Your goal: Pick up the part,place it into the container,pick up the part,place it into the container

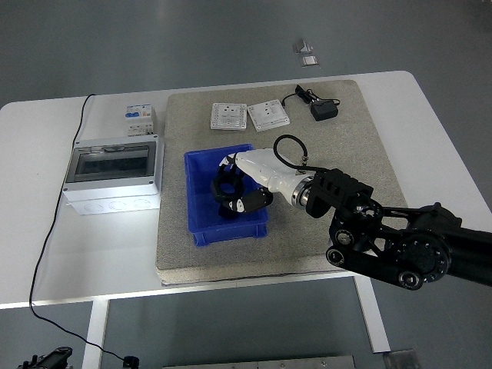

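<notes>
We see the right hand (244, 187) reaching in over the blue container (201, 224). Its black fingers (257, 201) are spread wide open, so the hand holds nothing. The fingers are over the bin. Under the hand there is more black, maybe a part, but the hand hides it and we cannot tell for sure.

The right arm (384, 238) is black with round joints. It comes in from the right side and bends across the mat toward the bin. A black cable loops over the wrist.

The blue bin sits on a grey mat (338, 154) that lies on the white table (438, 131). Behind the bin on the mat we see two white wall sockets (249, 116) side by side. Near them, to the right, lies a small black plug adapter (323, 111) with a cord.

To the left of the mat stands a white box with a dark clear lid (112, 174). Just behind it is a small white switch block (139, 120). A thin black wire (48, 246) runs down the left part of the table.
</notes>
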`<state>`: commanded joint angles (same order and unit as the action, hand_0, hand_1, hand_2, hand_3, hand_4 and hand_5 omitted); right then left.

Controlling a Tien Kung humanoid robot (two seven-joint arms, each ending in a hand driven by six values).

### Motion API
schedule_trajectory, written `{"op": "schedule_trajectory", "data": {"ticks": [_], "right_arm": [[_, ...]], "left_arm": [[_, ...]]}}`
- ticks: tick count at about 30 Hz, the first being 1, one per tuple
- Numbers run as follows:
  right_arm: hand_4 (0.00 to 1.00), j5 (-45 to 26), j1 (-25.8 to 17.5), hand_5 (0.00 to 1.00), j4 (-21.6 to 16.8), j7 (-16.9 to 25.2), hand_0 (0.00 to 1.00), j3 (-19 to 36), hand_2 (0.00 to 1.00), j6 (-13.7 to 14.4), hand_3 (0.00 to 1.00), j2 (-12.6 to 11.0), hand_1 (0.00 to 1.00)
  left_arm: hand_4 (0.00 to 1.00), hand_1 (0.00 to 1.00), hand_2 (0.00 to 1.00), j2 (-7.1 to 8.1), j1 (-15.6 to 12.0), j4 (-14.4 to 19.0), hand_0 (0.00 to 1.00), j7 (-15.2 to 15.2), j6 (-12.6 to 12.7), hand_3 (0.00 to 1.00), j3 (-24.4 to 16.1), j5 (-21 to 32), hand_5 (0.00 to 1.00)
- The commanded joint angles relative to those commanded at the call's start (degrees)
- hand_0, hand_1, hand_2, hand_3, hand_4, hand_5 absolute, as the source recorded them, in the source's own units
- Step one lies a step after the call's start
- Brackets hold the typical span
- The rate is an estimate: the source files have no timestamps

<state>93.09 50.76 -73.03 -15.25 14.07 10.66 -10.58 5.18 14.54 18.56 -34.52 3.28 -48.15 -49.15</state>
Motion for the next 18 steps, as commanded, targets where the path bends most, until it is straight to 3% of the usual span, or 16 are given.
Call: {"op": "schedule_trajectory", "data": {"ticks": [2,3,11,18], "right_arm": [[0.475,0.2,0.2,0.109,0.1,-0.3,0.872,-0.1,0.789,-0.8,0.712,0.1,0.809],[0.496,0.3,0.3,0.100,0.2,-0.4,0.926,-0.2,0.840,-1.1,0.783,0.2,0.861],[0.502,1.6,0.8,0.109,1.0,-0.9,0.935,-0.9,0.844,-1.6,0.797,0.8,0.870],[0.512,-0.1,-1.3,0.130,0.5,1.8,0.930,2.8,0.839,3.7,0.790,-0.3,0.865]], "left_arm": [[0.002,0.493,0.465,0.01,0.0,0.0,0.577,0.0,0.0,0.529,0.0,0.0,0.005],[0.002,0.493,0.463,0.02,0.0,0.0,0.576,0.0,0.0,0.529,0.0,0.1,0.002],[0.002,0.492,0.463,0.07,0.1,0.0,0.573,0.0,0.1,0.529,0.1,0.1,0.002],[0.002,0.492,0.458,0.15,0.0,0.0,0.572,0.0,0.2,0.528,0.1,0.0,0.002]]}}
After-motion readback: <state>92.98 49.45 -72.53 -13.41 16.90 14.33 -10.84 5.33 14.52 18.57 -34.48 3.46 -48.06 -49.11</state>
